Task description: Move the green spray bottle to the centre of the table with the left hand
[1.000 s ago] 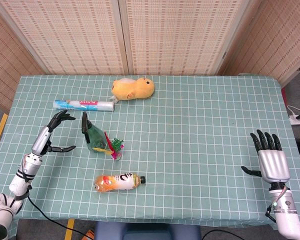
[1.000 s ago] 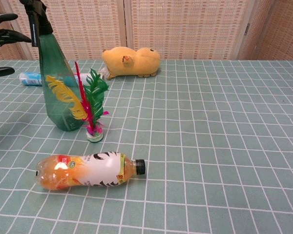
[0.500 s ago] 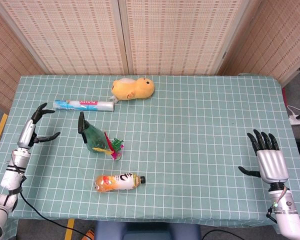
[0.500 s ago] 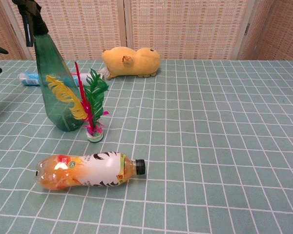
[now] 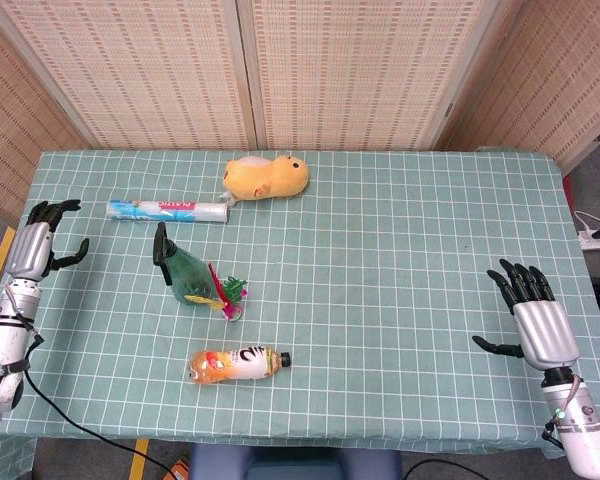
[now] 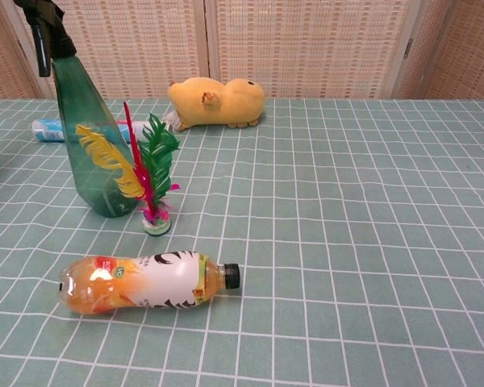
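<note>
The green spray bottle [image 5: 183,272] stands upright left of the table's middle, its black trigger head [image 5: 161,246] on top; the chest view shows the green spray bottle [image 6: 87,145] tall at the left. My left hand [image 5: 32,247] hovers at the table's left edge, well apart from the bottle, fingers spread and empty. My right hand [image 5: 536,318] is at the right edge, fingers apart, holding nothing. Neither hand shows in the chest view.
A feather shuttlecock [image 5: 228,296] leans right beside the bottle. An orange drink bottle [image 5: 232,364] lies nearer the front. A yellow plush toy [image 5: 266,177] and a plastic-wrap roll [image 5: 167,210] lie toward the back on the green checked tablecloth [image 5: 400,260].
My left hand has drawn back from beside the spray bottle to the table's left edge. The bottle stands free. My right hand has slid slightly to the left.
</note>
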Available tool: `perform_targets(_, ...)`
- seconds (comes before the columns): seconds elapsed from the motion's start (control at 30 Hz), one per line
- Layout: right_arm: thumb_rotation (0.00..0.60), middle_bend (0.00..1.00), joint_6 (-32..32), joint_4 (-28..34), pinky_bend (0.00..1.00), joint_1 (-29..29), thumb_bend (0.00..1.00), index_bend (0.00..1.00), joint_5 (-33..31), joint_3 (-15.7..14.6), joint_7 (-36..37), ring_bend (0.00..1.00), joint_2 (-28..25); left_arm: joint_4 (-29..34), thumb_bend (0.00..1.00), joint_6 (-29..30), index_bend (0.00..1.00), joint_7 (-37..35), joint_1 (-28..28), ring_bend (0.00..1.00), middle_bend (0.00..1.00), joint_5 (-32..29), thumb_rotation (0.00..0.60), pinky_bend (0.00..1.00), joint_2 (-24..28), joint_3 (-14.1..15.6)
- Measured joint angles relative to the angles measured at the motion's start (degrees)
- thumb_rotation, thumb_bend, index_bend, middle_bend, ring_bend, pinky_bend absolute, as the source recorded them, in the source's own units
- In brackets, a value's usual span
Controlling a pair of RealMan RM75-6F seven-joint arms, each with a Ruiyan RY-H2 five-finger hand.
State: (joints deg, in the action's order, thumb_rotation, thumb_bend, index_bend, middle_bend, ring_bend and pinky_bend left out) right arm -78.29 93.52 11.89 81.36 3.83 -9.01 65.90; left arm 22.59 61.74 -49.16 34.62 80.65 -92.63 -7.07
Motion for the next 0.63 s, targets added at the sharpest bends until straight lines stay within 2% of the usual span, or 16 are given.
perform_targets(0.07, 0.600, 0.00, -0.18, -0.16, 0.00, -0.08, 0.00, 0.14, -0.20, 0.11, -0.73, 0.00, 0.23, 4.87, 0.33, 0.21, 0.28, 8.13, -0.28, 0.22, 0.28, 0.38, 0.600, 0.12, 3.04, 0.58)
perform_targets(0.13, 0.600, 0.00, -0.19, -0.45, 0.00, -0.05, 0.00, 0.14, 0.12, 0.10, -0.75, 0.00, 0.33, 10.73, 0.27, 0.17, 0.18, 15.69, -0.66, 0.13, 0.19, 0.29, 0.600, 0.09, 6.21, 0.92)
perform_targets(0.23, 0.600, 0.00, -0.22, -1.14, 0.00, 0.02, 0.00, 0.14, 1.25, -0.07, -0.13, 0.00, 0.36, 23.46, 0.20, 0.08, 0.08, 27.69, -1.69, 0.04, 0.11, -1.16, 0.600, 0.07, 11.85, 1.08)
perform_targets(0.33, 0.600, 0.00, -0.56, -1.99, 0.00, 0.01, 0.00, 0.15, 2.47, -0.28, 0.48, 0.00, 0.43, 38.65, 0.19, 0.89, 0.06, 38.33, -3.34, 0.02, 0.10, -4.26, 0.600, 0.05, 17.29, 0.88)
perform_targets(0.47, 0.600, 0.00, -1.01, -2.74, 0.00, -0.02, 0.00, 0.15, 3.49, -0.43, 1.15, 0.00, 0.64, 59.17, 0.19, 4.78, 0.07, 54.18, -6.73, 0.01, 0.10, -9.40, 0.600, 0.02, 23.99, 0.59)
perform_targets(0.57, 0.600, 0.00, -0.92, -2.94, 0.00, 0.01, 0.00, 0.15, 3.77, -0.49, 1.33, 0.00, 0.69, 69.48, 0.19, 8.92, 0.07, 63.88, -9.94, 0.01, 0.10, -13.17, 0.600, 0.02, 28.03, 0.59)
perform_targets(0.63, 0.600, 0.00, -0.73, -2.82, 0.00, 0.01, 0.00, 0.15, 3.54, -0.44, 1.44, 0.00, 0.65, 73.35, 0.19, 10.70, 0.07, 67.16, -11.92, 0.01, 0.10, -15.55, 0.600, 0.02, 30.06, 0.73)
